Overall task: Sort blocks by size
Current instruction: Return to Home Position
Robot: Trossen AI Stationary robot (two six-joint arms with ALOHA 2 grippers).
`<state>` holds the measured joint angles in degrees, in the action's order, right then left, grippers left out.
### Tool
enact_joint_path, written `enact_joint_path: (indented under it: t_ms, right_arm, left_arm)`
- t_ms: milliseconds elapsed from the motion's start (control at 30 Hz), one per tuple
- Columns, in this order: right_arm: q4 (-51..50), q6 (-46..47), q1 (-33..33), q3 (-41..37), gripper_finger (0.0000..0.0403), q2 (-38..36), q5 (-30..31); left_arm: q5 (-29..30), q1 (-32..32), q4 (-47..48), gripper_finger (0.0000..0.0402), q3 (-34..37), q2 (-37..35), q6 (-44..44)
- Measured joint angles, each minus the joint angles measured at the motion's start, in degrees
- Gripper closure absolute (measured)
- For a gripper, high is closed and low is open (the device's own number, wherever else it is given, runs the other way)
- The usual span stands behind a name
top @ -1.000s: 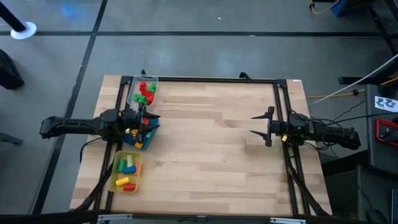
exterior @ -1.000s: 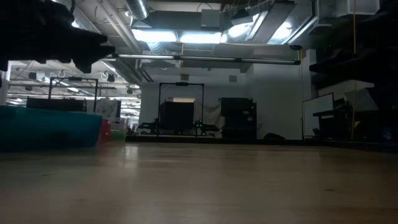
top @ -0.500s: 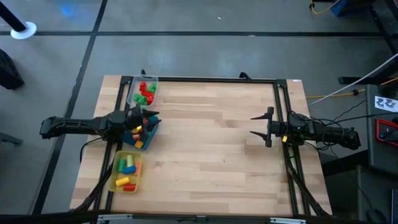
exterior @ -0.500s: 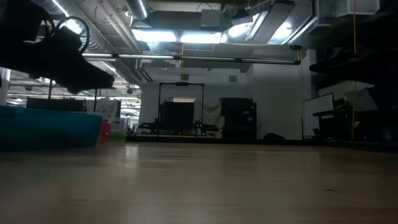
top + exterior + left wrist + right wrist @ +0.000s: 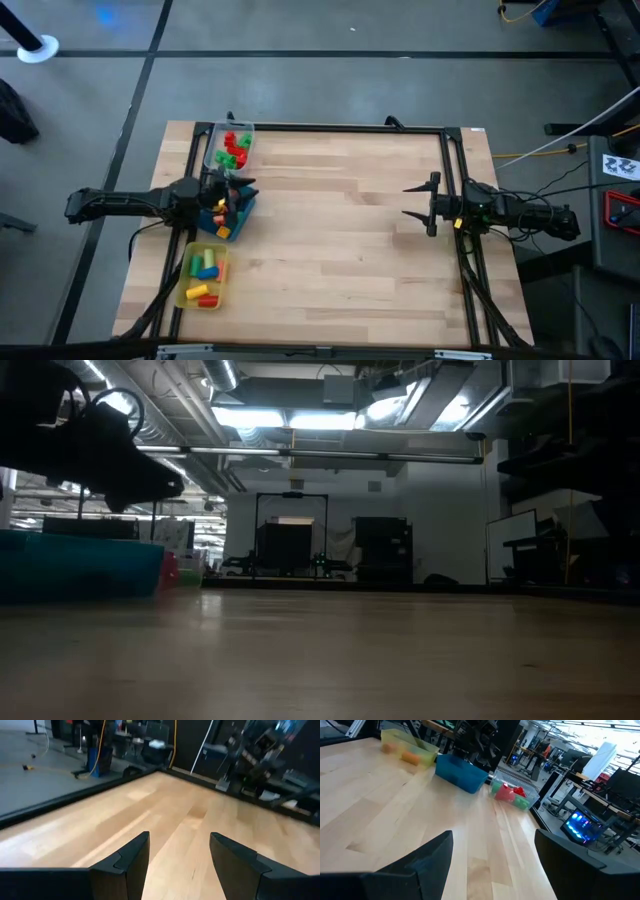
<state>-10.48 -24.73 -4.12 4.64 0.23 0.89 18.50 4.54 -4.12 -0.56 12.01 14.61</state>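
The blocks lie in three trays at the table's left: red and green ones [image 5: 234, 148] in a clear tray, mixed ones [image 5: 222, 212] in a blue tray [image 5: 80, 565], and green, yellow and orange ones [image 5: 204, 272] in a yellow tray. My left gripper [image 5: 243, 190] hovers above the blue tray's far part. It is open and empty in the left wrist view [image 5: 179, 860], which looks level across the bare table. My right gripper [image 5: 425, 203] waits open and empty at the table's right side. It faces the trays in the right wrist view [image 5: 492, 855].
The three trays stand in a row along the left edge: clear [image 5: 512, 795] farthest, blue [image 5: 462, 774] in the middle, yellow [image 5: 410, 750] nearest. A black frame [image 5: 340, 127] runs round the wooden table. The table's middle [image 5: 340, 230] is bare wood.
My left gripper has shifted a little over the blue tray. In the low view it has come lower and further into the picture. My right gripper has kept still.
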Motion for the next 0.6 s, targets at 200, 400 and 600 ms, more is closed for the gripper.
enact_joint_path:
  t_ms: [200, 400, 600]
  right_arm:
    - [0.07, -0.02, 0.00, 0.00, 0.0123, 0.00, 0.00]
    - [0.07, -0.04, 0.00, 0.00, 0.0123, 0.00, 0.00]
    - [0.07, -0.07, 0.00, 0.00, 0.0123, 0.00, 0.00]
  left_arm:
    - [-0.04, -0.02, 0.92, 0.0210, 0.00, 0.15, 0.00]
    - [-0.04, -0.02, 0.92, 0.0210, 0.00, -0.79, 0.00]
    - [-0.04, -0.01, 0.92, 0.0210, 0.00, -6.16, 0.00]
